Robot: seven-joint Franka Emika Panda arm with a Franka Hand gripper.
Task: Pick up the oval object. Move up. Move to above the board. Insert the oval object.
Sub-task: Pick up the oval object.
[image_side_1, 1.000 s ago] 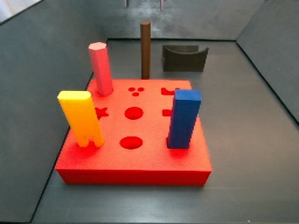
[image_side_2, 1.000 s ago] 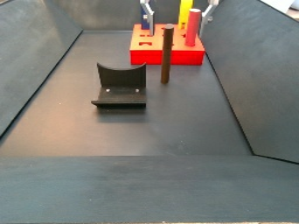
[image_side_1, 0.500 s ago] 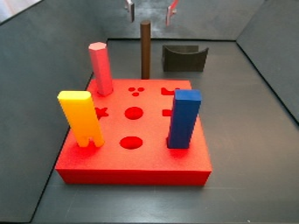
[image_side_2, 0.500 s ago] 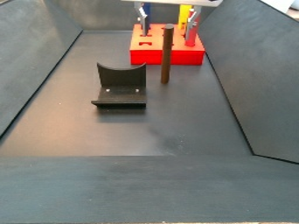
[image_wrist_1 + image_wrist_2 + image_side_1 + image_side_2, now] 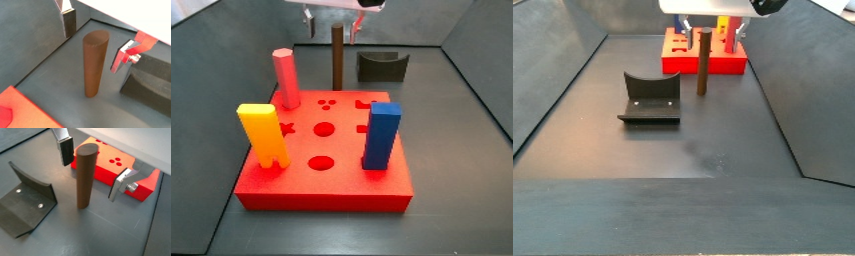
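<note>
Descending since the earlier frame, the gripper (image 5: 89, 169) was spread wide, its fingers (image 5: 69, 22) straddling the upright oval object (image 5: 94, 62) without contact. The oval object stood on the floor beyond the board (image 5: 325, 160), at its 12 o'clock.

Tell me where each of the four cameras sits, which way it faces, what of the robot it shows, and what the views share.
Wrist view: looks down past the open gripper at the upright oval object between its fingers; a corner of the board shows.
Wrist view: looks down on the gripper, peg, board and fixture.
Side view: from the board's near side toward the fixture; gripper at the top edge.
Side view: from the opposite end, fixture nearest, gripper above the peg.
All four share the oval object.
</note>
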